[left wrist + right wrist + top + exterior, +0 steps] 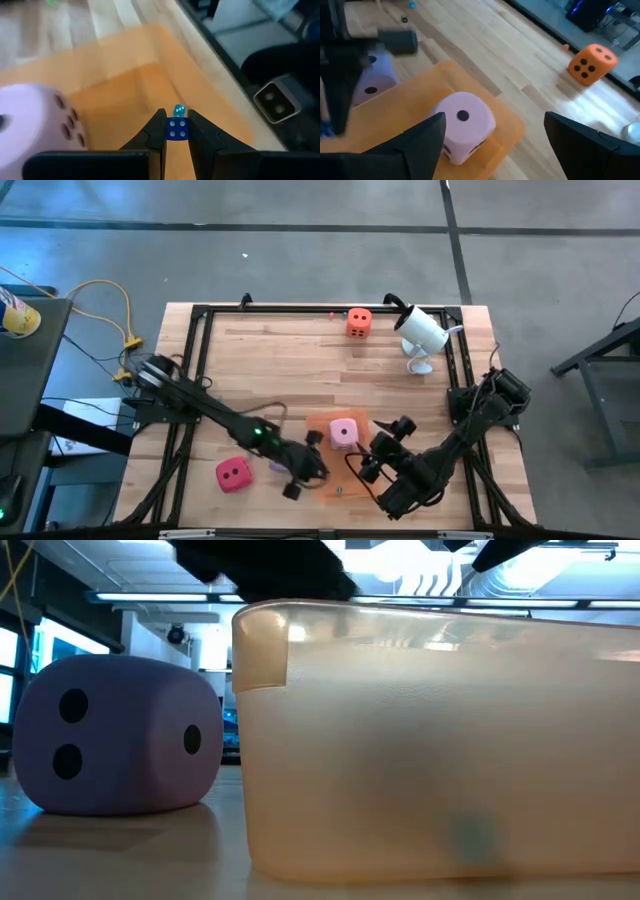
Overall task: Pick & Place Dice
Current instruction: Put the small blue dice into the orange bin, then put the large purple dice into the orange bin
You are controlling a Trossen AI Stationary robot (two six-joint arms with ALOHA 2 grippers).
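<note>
My left gripper (176,131) is shut on a small blue die (176,128) over the orange translucent bin (320,427). A second small pale-blue die (179,109) shows just beyond it. The pink die (343,433) sits in the bin, and my open right gripper (494,120) hovers over it, one finger on each side and neither touching. The purple die (120,735) rests on the table beside the bin, half hidden under my left arm in the high view. The red die (233,474) lies near the front left. The orange die (358,322) lies at the far edge. My left gripper pinches the small blue die by two opposite faces (169,130) between its two fingertips. The fingers slant downward, coming from the table's left. A face with several white pips is turned toward the wrist camera, and the die is held clear above the bin.
White mugs are at the far right, next to the orange die. A black frame (200,315) runs round the wooden table top. My two arms stand close together over the near half of the table, by the bin. Bare wood lies across the middle and far left.
</note>
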